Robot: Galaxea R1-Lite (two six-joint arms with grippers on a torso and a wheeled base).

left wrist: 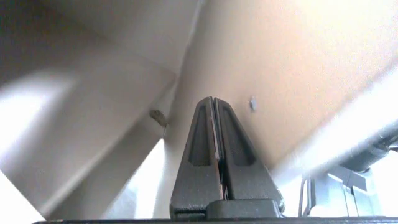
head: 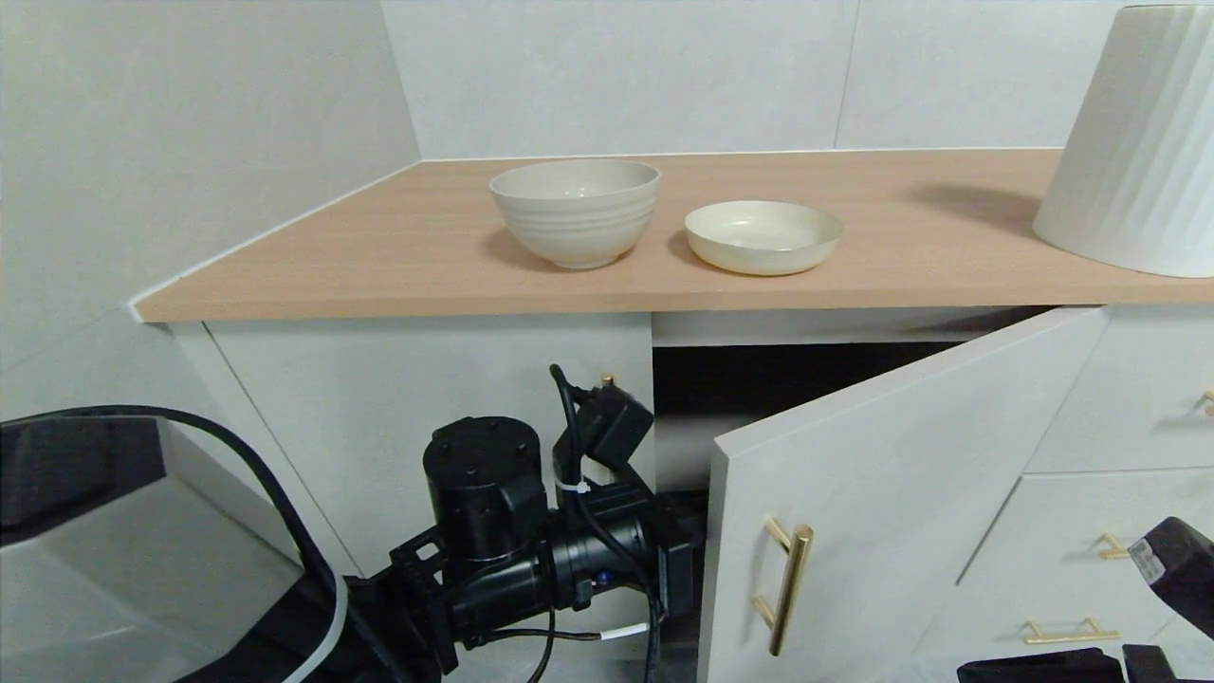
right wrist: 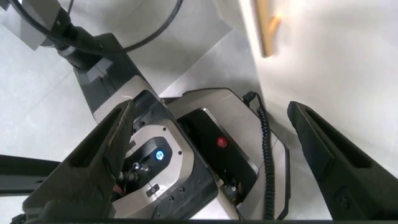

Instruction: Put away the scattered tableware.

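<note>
A deep cream bowl (head: 575, 211) and a shallow cream dish (head: 763, 235) stand side by side on the wooden countertop (head: 379, 256). Below it, my left arm (head: 531, 560) stretches into the dark opening beside the open cabinet door (head: 882, 493). My left gripper (left wrist: 212, 101) is shut with nothing between its fingers, facing the cabinet's inner walls. My right gripper (right wrist: 208, 118) hangs low at the right, open wide and holding nothing, far from the tableware.
A tall ribbed white shade (head: 1138, 142) stands at the counter's right end. The open door carries a gold handle (head: 787, 588). Drawers with gold pulls (head: 1072, 631) lie to the right. Walls close off the counter's back and left.
</note>
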